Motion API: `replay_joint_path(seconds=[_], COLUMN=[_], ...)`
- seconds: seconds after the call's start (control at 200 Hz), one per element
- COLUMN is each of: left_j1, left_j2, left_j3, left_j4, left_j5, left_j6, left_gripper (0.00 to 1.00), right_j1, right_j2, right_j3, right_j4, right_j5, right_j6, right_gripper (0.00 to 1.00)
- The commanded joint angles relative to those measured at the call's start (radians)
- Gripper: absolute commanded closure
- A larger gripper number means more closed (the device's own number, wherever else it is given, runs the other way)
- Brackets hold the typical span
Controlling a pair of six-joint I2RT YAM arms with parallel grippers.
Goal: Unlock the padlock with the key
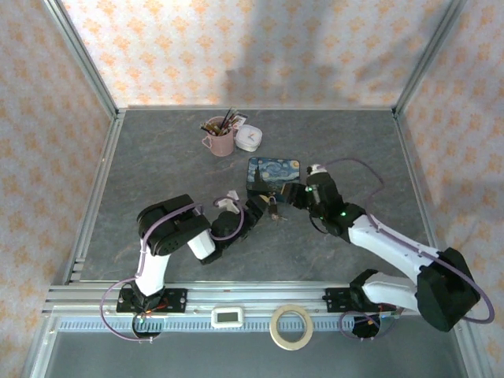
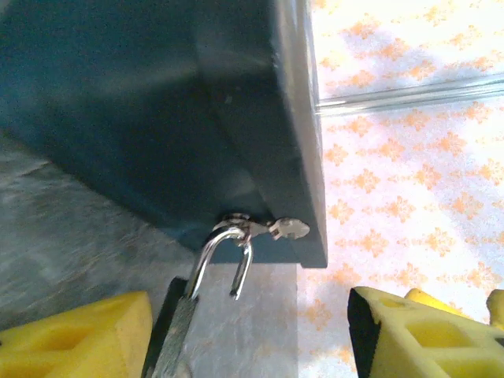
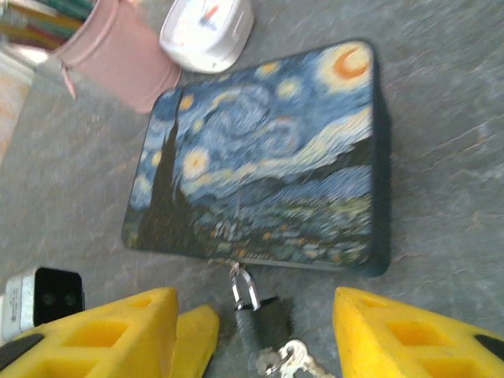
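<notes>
**Near edge:** a tape roll lies between the arm bases.

**Mid-table:** the left gripper and the right gripper face each other across the padlock. Both stand wide open and hold nothing.

**Right wrist view:** the padlock lies untouched between the yellow fingers, its long axis running straight ahead. The key bunch sits at the near end, then the dark body, then the shackle, hooked at the front wall of the tin.

**Left wrist view:** the body lies just beside one finger. One shackle leg ends free of the body, so the lock appears already sprung.

**Access:** the left arm is clearly the nearer. The tin's wall bars any approach from beyond.

**Farther off:** a pink mug and a small white clock stand well apart from the padlock.
</notes>
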Motion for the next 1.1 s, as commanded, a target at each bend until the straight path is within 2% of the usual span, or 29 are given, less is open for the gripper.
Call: replay_joint_path(seconds=[0.0, 0.21, 0.42, 0.666, 0.926, 1.096], left_j1=[0.039, 0.128, 0.222, 0.289, 0.304, 0.309], left_j2=[-0.051, -0.182, -0.232, -0.202, -0.210, -0.210], left_j3=[-0.088, -0.217, -0.188, -0.159, -0.164, -0.171], left_j4=[0.053, 0.027, -0.065, -0.036, -0.036, -0.004], left_j5=[-0.017, -0.020, 0.061, 0.132, 0.135, 0.133], left_j6=[-0.041, -0.027, 0.033, 0.045, 0.055, 0.053], left_gripper=[0.34, 0.34, 0.34, 0.35, 0.35, 0.35], right_j1=[0.055, 0.195, 0.282, 0.302, 0.304, 0.305], right_j2=[0.054, 0.236, 0.490, 0.610, 0.690, 0.717], right_j3=[0.052, 0.148, 0.373, 0.477, 0.513, 0.514], right_j4=[-0.088, -0.179, -0.387, -0.522, -0.504, -0.480], right_j5=[0.028, 0.111, 0.280, 0.431, 0.446, 0.456], right_j6=[-0.040, -0.020, 0.011, 0.056, 0.033, 0.017], right_gripper=[0.44, 0.44, 0.47, 0.53, 0.65, 0.65])
